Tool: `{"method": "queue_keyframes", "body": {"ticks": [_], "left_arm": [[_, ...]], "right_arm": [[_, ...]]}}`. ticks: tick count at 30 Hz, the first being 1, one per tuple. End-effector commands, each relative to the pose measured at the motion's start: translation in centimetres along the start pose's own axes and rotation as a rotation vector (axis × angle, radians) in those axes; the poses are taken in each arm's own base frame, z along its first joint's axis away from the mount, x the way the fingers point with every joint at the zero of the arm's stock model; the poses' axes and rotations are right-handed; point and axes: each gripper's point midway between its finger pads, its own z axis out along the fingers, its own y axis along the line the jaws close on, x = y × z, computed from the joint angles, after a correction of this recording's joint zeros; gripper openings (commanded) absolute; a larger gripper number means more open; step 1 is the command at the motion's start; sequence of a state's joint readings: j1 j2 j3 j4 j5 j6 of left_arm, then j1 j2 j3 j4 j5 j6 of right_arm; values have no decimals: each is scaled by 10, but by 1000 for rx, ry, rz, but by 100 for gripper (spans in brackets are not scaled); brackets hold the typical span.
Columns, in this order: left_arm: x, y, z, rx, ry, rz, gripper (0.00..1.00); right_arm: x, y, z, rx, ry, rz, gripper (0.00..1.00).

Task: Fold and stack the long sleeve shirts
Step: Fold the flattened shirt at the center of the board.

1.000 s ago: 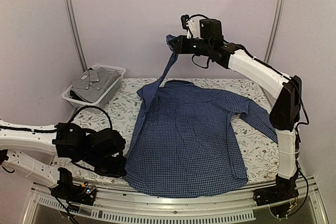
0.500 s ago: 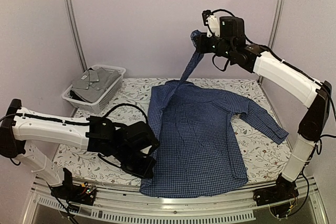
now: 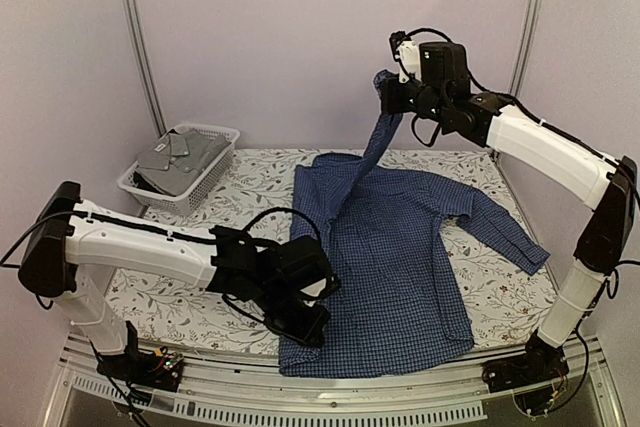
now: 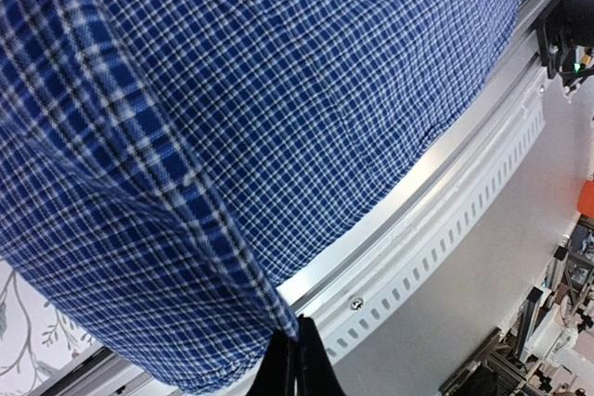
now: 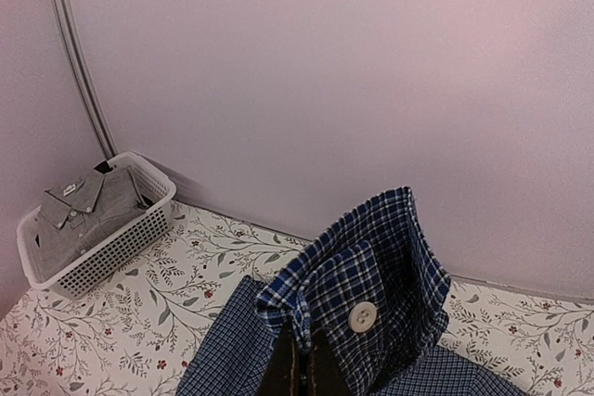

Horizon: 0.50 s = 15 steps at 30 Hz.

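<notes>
Two shirts are seen: the dark blue checked shirt is spread over the flower-patterned table, and the grey shirt is laid folded in a white basket, well away to the far left of both sets of fingers. The left gripper is clamped on the near left hem corner of the blue shirt. In the left wrist view its dark fingers are pressed together with the cloth pinched at their tips, the fabric is draped above and beyond them, and a slotted metal rail is seen just past them to the right. The right gripper is held high over the far side of the table, with its fingers closed on the cuff of one sleeve; a white button sits just right of those fingertips. From that grip the sleeve is hung steeply down to the shirt's shoulder beside the collar. The other sleeve is laid flat, below and to the right of the right fingers.
</notes>
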<state>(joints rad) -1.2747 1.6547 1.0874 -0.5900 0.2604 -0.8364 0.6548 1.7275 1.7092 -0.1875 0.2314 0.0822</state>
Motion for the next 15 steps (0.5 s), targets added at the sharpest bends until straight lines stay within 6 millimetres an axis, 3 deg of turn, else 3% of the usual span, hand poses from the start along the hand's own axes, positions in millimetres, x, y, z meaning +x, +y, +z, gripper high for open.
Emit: {"method": "queue_keyframes", "body": {"ticks": [1, 9, 15], "left_arm": [[-6, -26, 1, 68, 2, 64, 0], [-14, -36, 12, 87, 17, 76, 0], [-21, -42, 21, 96, 22, 94, 0]], "right_arm": [[-41, -3, -18, 23, -88, -15, 0], [-75, -3, -31, 25, -156, -32, 0], [-59, -4, -21, 41, -109, -91, 0]]}}
